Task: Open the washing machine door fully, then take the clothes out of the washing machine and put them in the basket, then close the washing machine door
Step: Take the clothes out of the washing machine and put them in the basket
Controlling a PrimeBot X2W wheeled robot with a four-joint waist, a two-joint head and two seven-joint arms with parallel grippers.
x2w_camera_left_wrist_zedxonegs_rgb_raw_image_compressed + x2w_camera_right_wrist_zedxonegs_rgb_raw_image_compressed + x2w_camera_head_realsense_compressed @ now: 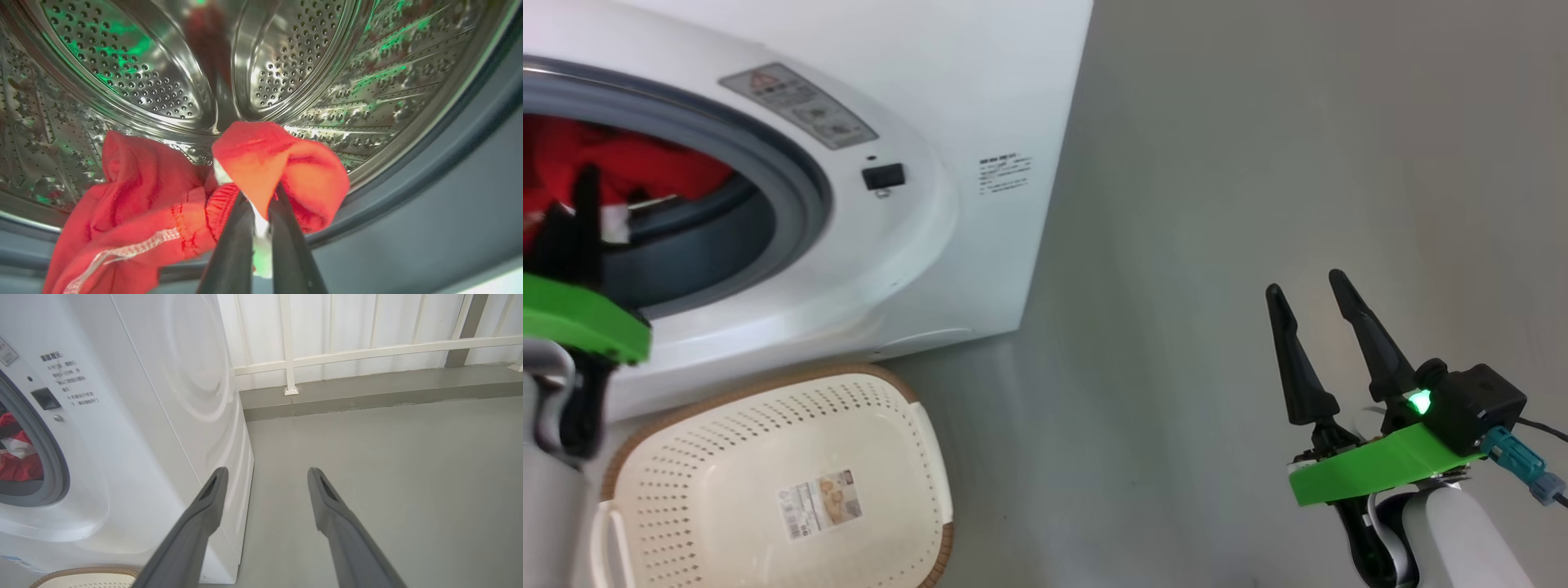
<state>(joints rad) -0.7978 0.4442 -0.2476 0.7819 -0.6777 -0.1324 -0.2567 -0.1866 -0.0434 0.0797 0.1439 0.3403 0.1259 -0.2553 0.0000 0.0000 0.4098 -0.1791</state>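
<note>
Head view: left gripper reaches into the big white boxy front-loader washing machine, bright red soft clothes in its opening, cream perforated plastic basket on the grey floor below; right gripper spread wide, empty. L wrist view: fingers pinched on a red fold inside the steel drum. R wrist view: fingers apart over floor by the machine's front corner.

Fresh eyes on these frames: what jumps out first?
The bright red clothes stand out against the shiny steel drum, with the left gripper shut on a fold of them at the drum's mouth. In the head view, the cream basket sits on the floor just below the washing machine opening. The right gripper hangs open over the grey floor to the machine's right.
</note>
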